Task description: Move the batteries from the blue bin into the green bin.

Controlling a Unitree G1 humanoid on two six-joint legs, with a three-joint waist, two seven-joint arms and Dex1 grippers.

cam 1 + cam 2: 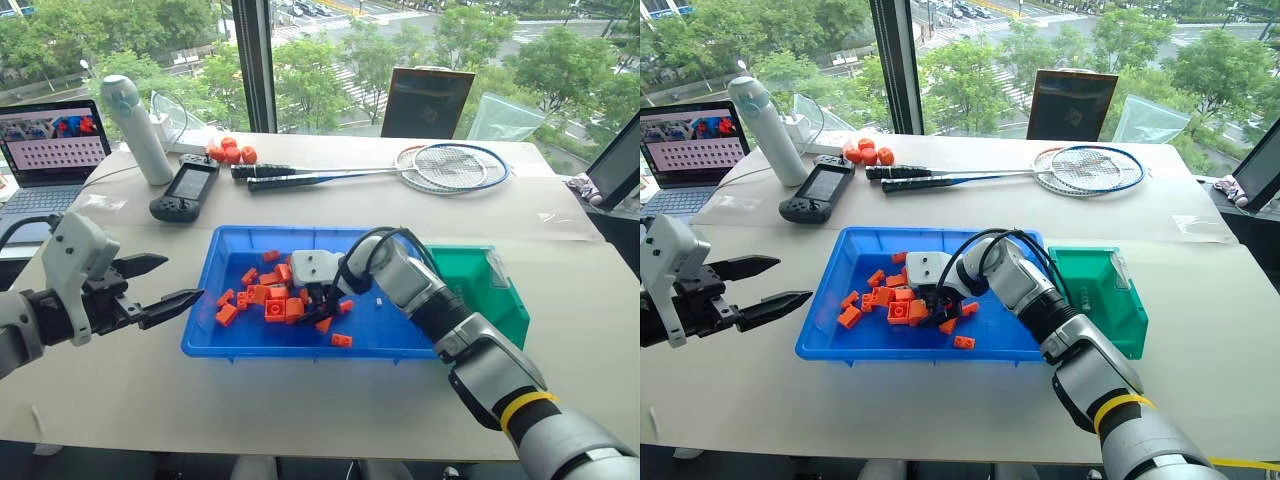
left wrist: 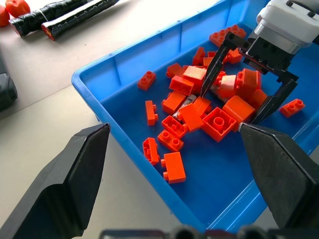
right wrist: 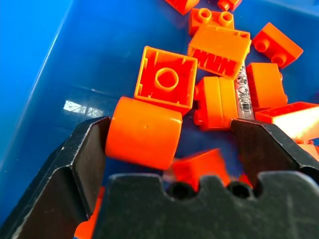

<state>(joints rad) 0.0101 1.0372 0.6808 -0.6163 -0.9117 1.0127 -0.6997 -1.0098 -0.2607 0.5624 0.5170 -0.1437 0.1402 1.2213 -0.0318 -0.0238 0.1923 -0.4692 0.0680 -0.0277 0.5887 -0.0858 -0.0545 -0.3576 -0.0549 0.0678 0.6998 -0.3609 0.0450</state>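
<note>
One battery (image 3: 243, 94) shows among roughly twenty orange bricks (image 2: 218, 122) in the blue bin (image 1: 215, 335), lying just outside the right claw (image 2: 234, 97)'s spread fingers. The left claw (image 1: 165, 283) hovers apart over the counter (image 1: 120, 380).

A big pale surface (image 1: 300, 400) fills the middle of the frame. Behind it, at the top, tall windows (image 1: 330, 60) with a dark frame (image 1: 253, 65) show green trees (image 1: 150, 40) and a street in daylight.
</note>
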